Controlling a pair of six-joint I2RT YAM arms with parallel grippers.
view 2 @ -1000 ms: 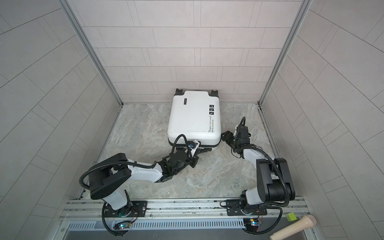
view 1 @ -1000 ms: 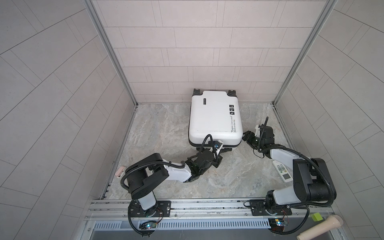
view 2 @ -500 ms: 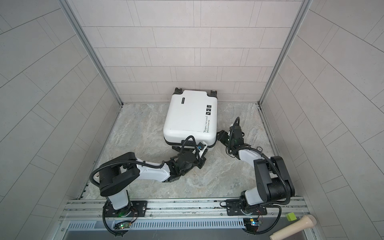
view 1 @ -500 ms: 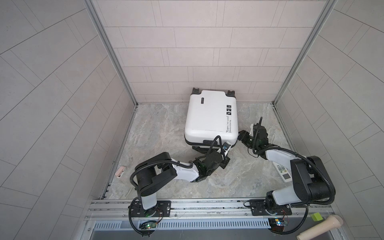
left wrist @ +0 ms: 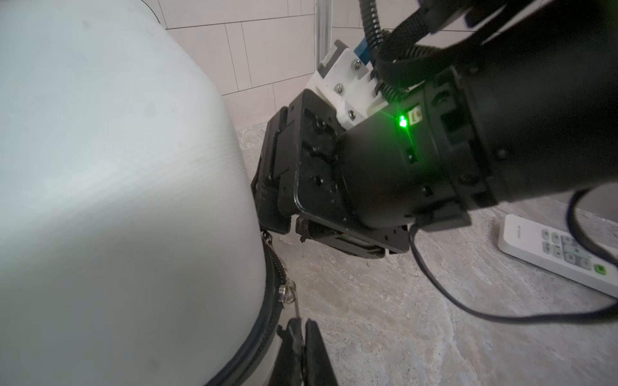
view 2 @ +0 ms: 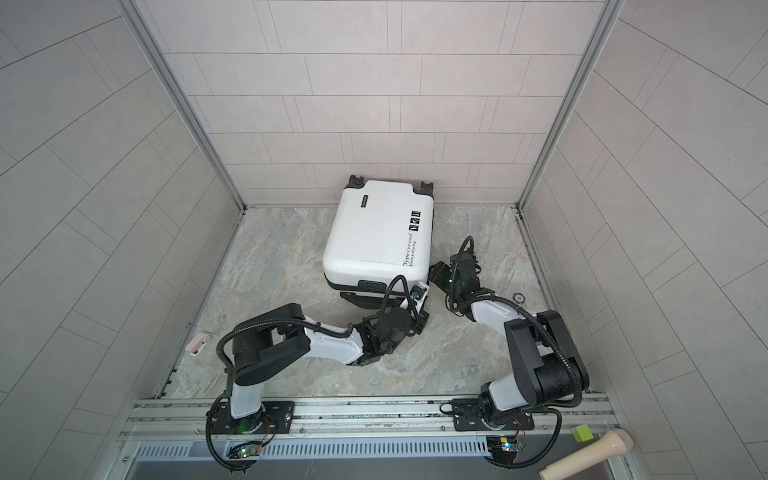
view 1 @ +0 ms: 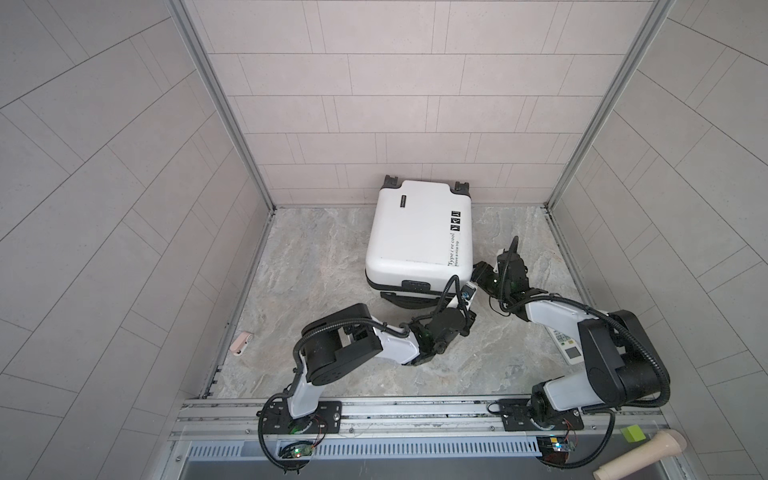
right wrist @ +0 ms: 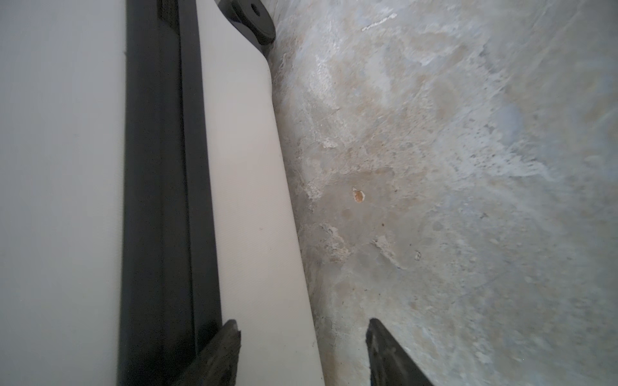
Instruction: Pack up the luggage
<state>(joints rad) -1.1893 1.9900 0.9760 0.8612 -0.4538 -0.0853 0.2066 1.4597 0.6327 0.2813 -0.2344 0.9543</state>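
The white luggage [view 1: 419, 232] [view 2: 376, 232] lies closed on the marble floor against the back wall, turned a little askew. Its black zipper band [left wrist: 267, 320] runs round the shell [left wrist: 117, 200]. My left gripper [left wrist: 302, 329] [view 1: 462, 300] is shut on the metal zipper pull [left wrist: 296, 309] at the luggage's near right corner. My right gripper [right wrist: 301, 337] [view 1: 478, 271] [view 2: 434, 270] stands open against the right side, just behind that corner. One of its fingers [right wrist: 227, 337] lies over the zipper band [right wrist: 157, 200], the other over the floor, with the lower white shell's edge [right wrist: 254, 200] between them.
A white remote control [view 1: 567, 347] [left wrist: 561, 250] lies on the floor under the right arm. A small pink object [view 1: 241, 343] sits by the left wall. A wooden handle [view 1: 640, 455] and a green block [view 1: 631, 433] lie beyond the front rail.
My left gripper has travelled right along the luggage's front to its right corner, still shut on the pull. The luggage's front has swung left. My right gripper has followed it leftward.
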